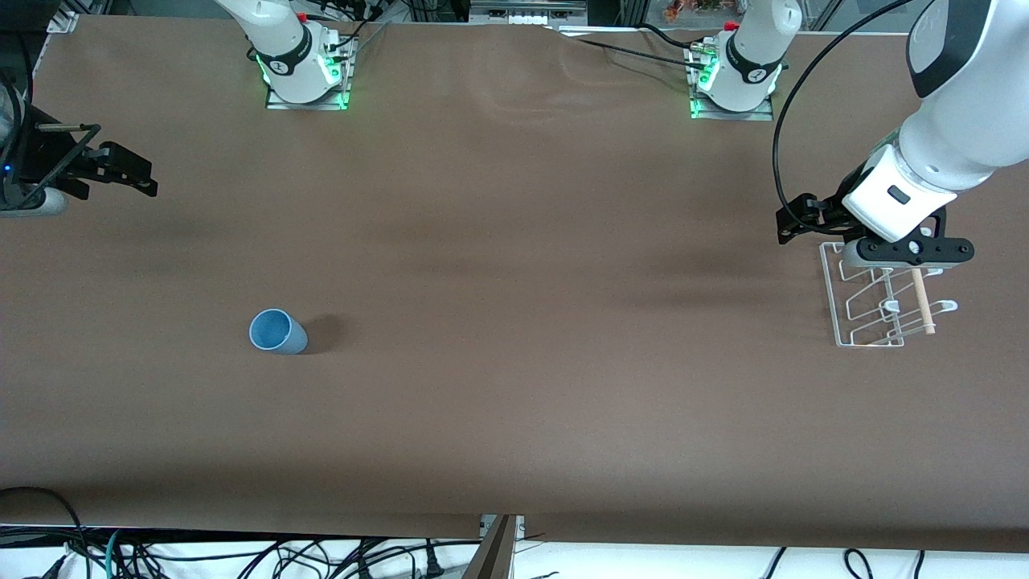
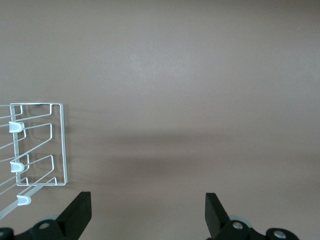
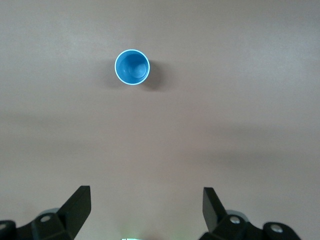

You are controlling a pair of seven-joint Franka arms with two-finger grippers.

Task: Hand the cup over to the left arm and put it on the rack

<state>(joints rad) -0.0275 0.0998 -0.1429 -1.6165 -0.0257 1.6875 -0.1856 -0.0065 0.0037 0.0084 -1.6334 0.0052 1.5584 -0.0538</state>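
The light-blue cup (image 1: pixel 277 331) stands upright, mouth up, on the brown table toward the right arm's end; the right wrist view looks down into the cup (image 3: pixel 132 67). My right gripper (image 1: pixel 120 170) hangs over the table's edge at that end, well away from the cup. It is open (image 3: pixel 146 207) and holds nothing. The white wire rack (image 1: pixel 880 301) with its wooden dowel (image 1: pixel 923 301) sits at the left arm's end. My left gripper (image 1: pixel 907 256) hovers high above the table, open and empty (image 2: pixel 148 210), and a corner of the rack (image 2: pixel 40 145) shows in its wrist view.
The two arm bases (image 1: pixel 304 71) (image 1: pixel 735 79) are bolted along the table edge farthest from the front camera. A black cable (image 1: pixel 784 137) loops from the left arm. More cables (image 1: pixel 241 555) lie below the table's near edge.
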